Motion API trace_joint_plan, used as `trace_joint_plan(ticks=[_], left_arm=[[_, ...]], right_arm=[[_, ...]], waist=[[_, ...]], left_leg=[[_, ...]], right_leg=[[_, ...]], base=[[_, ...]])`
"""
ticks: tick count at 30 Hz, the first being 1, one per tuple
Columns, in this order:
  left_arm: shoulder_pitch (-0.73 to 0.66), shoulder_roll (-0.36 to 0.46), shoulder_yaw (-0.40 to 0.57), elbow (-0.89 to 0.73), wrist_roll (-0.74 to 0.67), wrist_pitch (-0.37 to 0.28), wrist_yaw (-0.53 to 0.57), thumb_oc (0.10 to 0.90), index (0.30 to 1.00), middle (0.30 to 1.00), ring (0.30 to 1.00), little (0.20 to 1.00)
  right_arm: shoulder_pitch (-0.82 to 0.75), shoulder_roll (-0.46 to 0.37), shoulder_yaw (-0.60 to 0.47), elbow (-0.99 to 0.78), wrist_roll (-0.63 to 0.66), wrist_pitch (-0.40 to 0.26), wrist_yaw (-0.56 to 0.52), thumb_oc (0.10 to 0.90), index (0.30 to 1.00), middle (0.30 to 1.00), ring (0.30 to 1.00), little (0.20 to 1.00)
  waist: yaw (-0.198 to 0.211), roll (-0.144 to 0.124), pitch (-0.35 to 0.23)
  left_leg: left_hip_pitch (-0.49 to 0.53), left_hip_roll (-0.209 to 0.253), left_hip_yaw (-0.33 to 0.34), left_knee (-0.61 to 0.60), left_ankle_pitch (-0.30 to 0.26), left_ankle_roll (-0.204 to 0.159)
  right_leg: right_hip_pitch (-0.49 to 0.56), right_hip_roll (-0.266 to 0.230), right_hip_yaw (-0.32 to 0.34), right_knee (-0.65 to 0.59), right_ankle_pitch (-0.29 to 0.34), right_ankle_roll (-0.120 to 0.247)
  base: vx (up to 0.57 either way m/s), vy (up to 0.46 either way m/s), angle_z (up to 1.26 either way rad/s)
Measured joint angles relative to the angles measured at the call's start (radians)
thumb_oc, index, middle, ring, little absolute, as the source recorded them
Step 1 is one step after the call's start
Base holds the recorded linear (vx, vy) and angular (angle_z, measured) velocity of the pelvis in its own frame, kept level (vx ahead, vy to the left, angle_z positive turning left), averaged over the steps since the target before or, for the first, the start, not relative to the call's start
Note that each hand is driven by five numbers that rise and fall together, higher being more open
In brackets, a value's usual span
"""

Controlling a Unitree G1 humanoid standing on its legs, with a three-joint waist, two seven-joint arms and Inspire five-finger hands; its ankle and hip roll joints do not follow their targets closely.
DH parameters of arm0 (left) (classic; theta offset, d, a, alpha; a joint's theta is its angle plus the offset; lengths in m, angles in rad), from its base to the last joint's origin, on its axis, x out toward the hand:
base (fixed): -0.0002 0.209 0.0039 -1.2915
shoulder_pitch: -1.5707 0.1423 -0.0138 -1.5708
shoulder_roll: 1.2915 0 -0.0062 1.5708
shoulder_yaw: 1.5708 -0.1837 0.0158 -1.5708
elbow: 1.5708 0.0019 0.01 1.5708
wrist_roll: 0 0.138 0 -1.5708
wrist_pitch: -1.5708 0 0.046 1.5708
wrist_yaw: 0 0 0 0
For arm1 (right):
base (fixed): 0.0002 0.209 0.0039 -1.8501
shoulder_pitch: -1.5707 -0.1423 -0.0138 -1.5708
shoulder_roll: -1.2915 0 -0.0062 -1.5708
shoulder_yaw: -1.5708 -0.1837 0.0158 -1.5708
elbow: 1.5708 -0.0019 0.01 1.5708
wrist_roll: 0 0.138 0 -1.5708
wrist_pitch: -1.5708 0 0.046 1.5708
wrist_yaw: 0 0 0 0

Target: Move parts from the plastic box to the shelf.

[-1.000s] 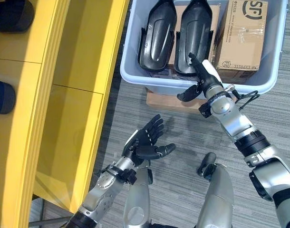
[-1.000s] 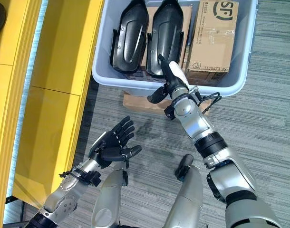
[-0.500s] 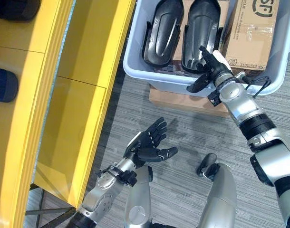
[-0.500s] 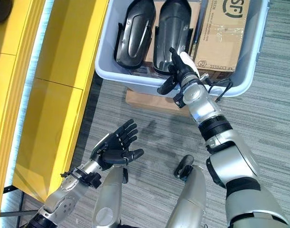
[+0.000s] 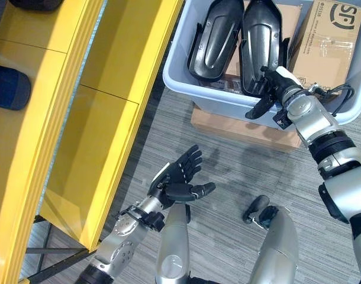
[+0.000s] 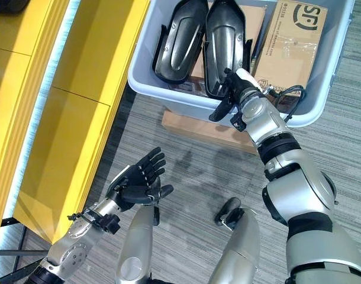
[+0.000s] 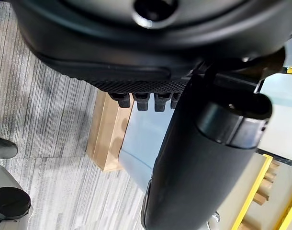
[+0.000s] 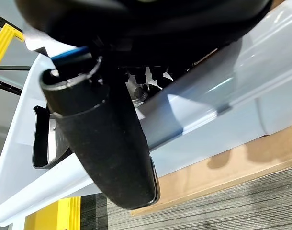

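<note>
Black right-hand part (image 5: 262,44) at one o'clock now meets my right hand (image 5: 274,89), grip unclear; left hand (image 5: 179,176) stays spread.

The right hand's (image 5: 274,83) fingers are visible at the rim of the box (image 5: 186,83); the carton (image 5: 334,41) is cut off.

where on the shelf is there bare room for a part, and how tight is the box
The yellow shelf has bare compartments nearest the plastic box; a dark part occupies a farther bay. The box is crowded: two black parts beside a cardboard carton, right robot hand at its rim.
</note>
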Motion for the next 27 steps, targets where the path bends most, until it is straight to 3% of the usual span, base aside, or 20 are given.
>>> trace_joint_plan(ticks=[2,3,5,6,8,9,10,11,14,16,18,20,27], left_arm=[[0.011,0.004,0.0,-0.001,0.0,0.001,-0.004,0.9,1.0,1.0,1.0,1.0],[0.012,0.01,0.0,-0.002,0.0,0.003,-0.007,0.9,1.0,1.0,1.0,1.0],[0.005,0.026,-0.001,-0.011,0.0,0.014,-0.009,0.9,1.0,1.0,1.0,1.0],[-0.005,0.031,-0.003,-0.023,0.001,0.018,-0.01,0.9,1.0,1.0,1.0,1.0],[-0.017,0.03,-0.021,-0.025,0.0,0.016,-0.011,0.9,1.0,1.0,1.0,1.0],[-0.025,0.029,-0.031,-0.021,0.0,0.016,-0.011,0.9,1.0,1.0,1.0,1.0],[-0.033,0.03,-0.032,-0.011,0.0,0.01,-0.02,0.9,1.0,1.0,1.0,1.0],[-0.033,0.031,-0.033,-0.004,0.0,0.009,-0.022,0.9,1.0,1.0,1.0,1.0],[-0.043,0.051,-0.039,0.016,0.0,0.006,-0.024,0.9,1.0,1.0,1.0,1.0],[-0.035,0.064,-0.022,0.019,-0.001,0.0,-0.033,0.9,1.0,1.0,1.0,1.0],[-0.015,0.07,0.002,0.023,-0.001,-0.001,-0.037,0.9,1.0,1.0,1.0,1.0],[-0.031,0.071,0.008,0.024,-0.001,-0.002,-0.04,0.9,1.0,1.0,1.0,1.0],[-0.067,0.07,-0.003,0.024,0.001,-0.019,-0.04,0.9,1.0,1.0,1.0,1.0]], right_arm=[[0.0,-0.004,-0.002,0.007,0.025,0.001,-0.004,0.9,1.0,1.0,1.0,1.0],[0.003,-0.008,-0.004,0.009,0.037,0.0,-0.003,0.9,1.0,1.0,1.0,1.0],[0.015,-0.027,-0.011,0.007,0.074,0.007,0.001,0.9,1.0,1.0,1.0,1.0],[0.027,-0.042,-0.014,0.008,0.098,0.016,0.002,0.9,1.0,1.0,1.0,1.0],[0.049,-0.057,-0.022,0.009,0.132,0.029,-0.004,0.9,1.0,1.0,1.0,1.0],[0.052,-0.058,-0.022,0.018,0.147,0.03,-0.007,0.9,1.0,1.0,1.0,1.0],[0.038,-0.04,-0.026,0.051,0.167,0.023,-0.019,0.9,1.0,1.0,1.0,1.0],[0.038,-0.038,-0.037,0.055,0.177,0.023,-0.028,0.9,1.0,1.0,1.0,1.0],[0.043,-0.014,-0.059,0.083,0.231,0.025,-0.05,0.9,1.0,1.0,1.0,1.0],[0.043,-0.012,-0.062,0.081,0.258,0.026,-0.06,0.9,1.0,1.0,1.0,1.0],[0.053,0.003,-0.064,0.079,0.273,0.027,-0.061,0.9,1.0,1.0,1.0,1.0],[0.081,0.006,-0.079,0.075,0.273,0.029,-0.087,0.9,1.0,1.0,1.0,1.0],[0.114,0.015,-0.111,0.076,0.285,0.05,-0.159,0.9,1.0,1.0,1.0,1.0]], waist=[[-0.004,-0.001,0.0],[-0.016,0.0,0.0],[-0.033,-0.002,0.001],[-0.041,-0.004,0.002],[-0.045,-0.005,0.002],[-0.042,-0.008,0.002],[-0.026,-0.012,0.003],[-0.02,-0.013,0.004],[0.026,-0.018,0.006],[0.029,-0.023,0.007],[0.066,-0.022,0.007],[0.066,-0.021,0.007],[0.072,-0.02,0.007]], left_leg=[[0.006,0.001,0.006,0.002,-0.005,0.015],[0.011,0.006,0.029,-0.013,0.016,0.052],[0.042,0.028,0.109,-0.052,0.051,0.159],[0.026,0.036,0.132,0.029,0.05,0.16],[-0.016,0.026,0.177,0.197,-0.046,0.084],[-0.023,-0.005,0.152,0.217,-0.091,0.059],[-0.052,-0.035,0.052,0.225,-0.147,0.004],[-0.065,-0.041,0.025,0.206,-0.155,-0.009],[-0.082,-0.05,-0.024,0.2,-0.096,-0.049],[-0.086,-0.062,-0.005,0.229,-0.101,-0.021],[-0.08,-0.044,0.008,0.31,-0.171,0.011],[-0.067,-0.043,0.014,0.347,-0.213,-0.003],[-0.055,-0.066,0.002,0.322,-0.21,0.006]], right_leg=[[0.002,0.001,-0.004,0.022,-0.022,0.001],[0.015,-0.005,-0.019,0.031,-0.024,-0.012],[0.059,-0.028,-0.063,0.029,-0.038,-0.027],[0.083,-0.054,-0.069,0.035,-0.055,-0.033],[0.131,-0.057,-0.091,0.017,-0.065,-0.03],[0.141,-0.049,-0.094,0.0,-0.061,-0.02],[0.141,-0.019,-0.087,-0.028,-0.041,-0.033],[0.14,-0.003,-0.087,-0.041,-0.034,-0.038],[0.119,0.049,-0.039,-0.047,-0.026,-0.033],[0.102,0.076,0.009,-0.075,0.015,0.013],[0.109,0.104,0.059,-0.09,0.037,0.021],[0.13,0.101,0.061,-0.08,0.033,0.031],[0.166,0.092,0.051,-0.136,0.063,0.06]], base=[[-0.01,-0.208,0.11],[0.03,-0.253,0.4],[0.07,-0.164,0.65],[0.06,-0.041,0.59],[0.14,0.067,0.39],[0.23,0.131,0.01],[0.23,0.111,-0.15],[0.22,0.101,-0.38],[0.19,0.158,-0.37],[0.2,0.26,-0.37],[0.18,0.121,-0.87],[0.08,0.047,-0.24],[0.05,0.015,0.08]])
